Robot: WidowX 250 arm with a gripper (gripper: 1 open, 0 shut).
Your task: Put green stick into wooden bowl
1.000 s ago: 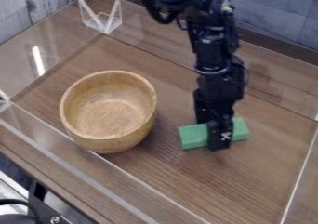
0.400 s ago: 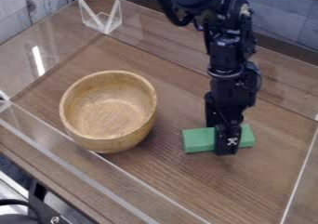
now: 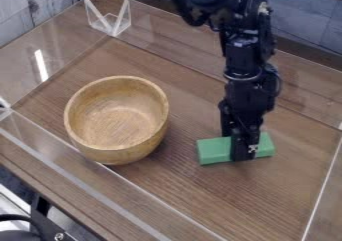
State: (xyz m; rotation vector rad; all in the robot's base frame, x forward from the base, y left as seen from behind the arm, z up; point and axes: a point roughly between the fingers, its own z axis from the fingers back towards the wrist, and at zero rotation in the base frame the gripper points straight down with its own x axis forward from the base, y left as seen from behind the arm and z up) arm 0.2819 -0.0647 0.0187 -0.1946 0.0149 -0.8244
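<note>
Wooden bowl on the left part of the tabletop, upright, inside visible, nothing in it. Round, light tan, thick rim, grain showing.

Green stick lies on the tabletop right of the bowl and a bit lower in view, apart from it, not in the bowl. Bright green bar, long side running roughly left to right, right end angled slightly up in view. Left end in plain sight, middle partly covered by the claw, a bit of the right end showing past it.

Black robot arm comes in from the top of view and reaches down, right of the bowl. Claw is down at the stick, over its middle and right part. Dark claw parts overlap the green; can't tell from this view if it's open or closed on the stick, or if both sides touch it.

Clear angular object near the top left, behind the bowl, on the tabletop. Black cables at the bottom left corner, by the tabletop edge. Whitish ribbed material in the top left corner, beyond the tabletop. Tabletop is brown wood with plank lines.
</note>
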